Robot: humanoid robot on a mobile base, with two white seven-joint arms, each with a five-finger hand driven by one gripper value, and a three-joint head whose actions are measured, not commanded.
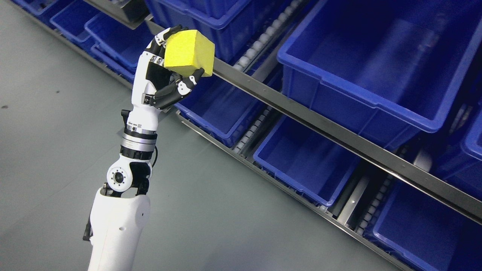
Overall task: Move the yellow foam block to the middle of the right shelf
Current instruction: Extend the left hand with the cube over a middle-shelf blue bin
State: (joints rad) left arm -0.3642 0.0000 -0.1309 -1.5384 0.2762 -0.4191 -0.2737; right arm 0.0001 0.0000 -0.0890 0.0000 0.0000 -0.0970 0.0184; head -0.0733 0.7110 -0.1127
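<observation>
My left hand (177,56) is raised in front of the shelving and is shut on a yellow foam block (189,53). Its fingers wrap the block from behind and the thumb (188,82) presses up from below. The block hangs just left of the grey shelf rail (301,113), level with the middle tier. A large blue bin (376,71) sits on that tier to the right of the block. The white left arm (120,218) rises from the bottom left. My right arm does not show.
More blue bins fill the rack: a lower one (305,162) under the rail, another (222,109) behind the hand, others at the top left (113,37). Roller tracks (252,128) run between bins. Grey floor (45,131) spreads to the left.
</observation>
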